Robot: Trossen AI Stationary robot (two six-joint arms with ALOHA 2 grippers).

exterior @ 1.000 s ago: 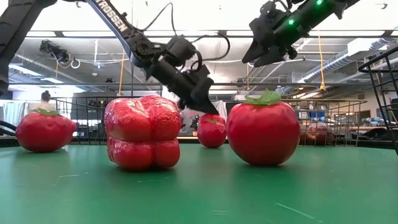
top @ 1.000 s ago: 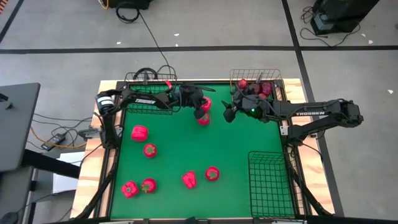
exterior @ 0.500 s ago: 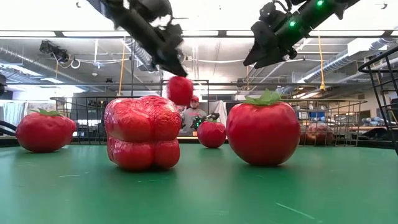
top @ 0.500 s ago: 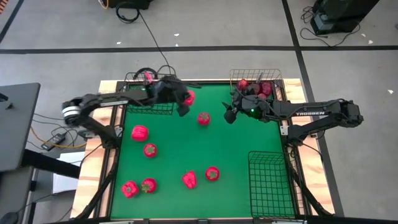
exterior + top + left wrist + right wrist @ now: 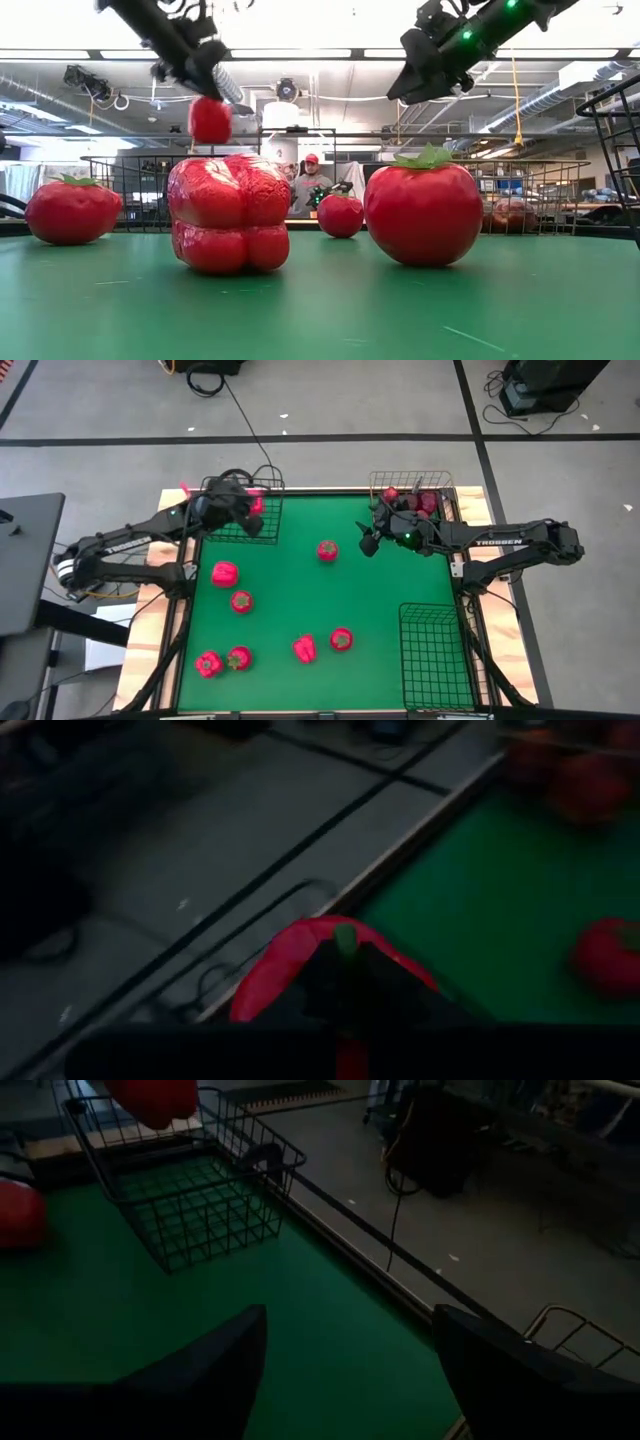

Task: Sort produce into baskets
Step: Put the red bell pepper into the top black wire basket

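Left gripper, fingers closed on a red pepper, hangs above the black basket at the table's far-left corner. Right gripper, fingers spread wide and empty, hovers just left of the gold basket holding red produce at far right. 7 red items lie on the green mat; a second black basket stands near right.
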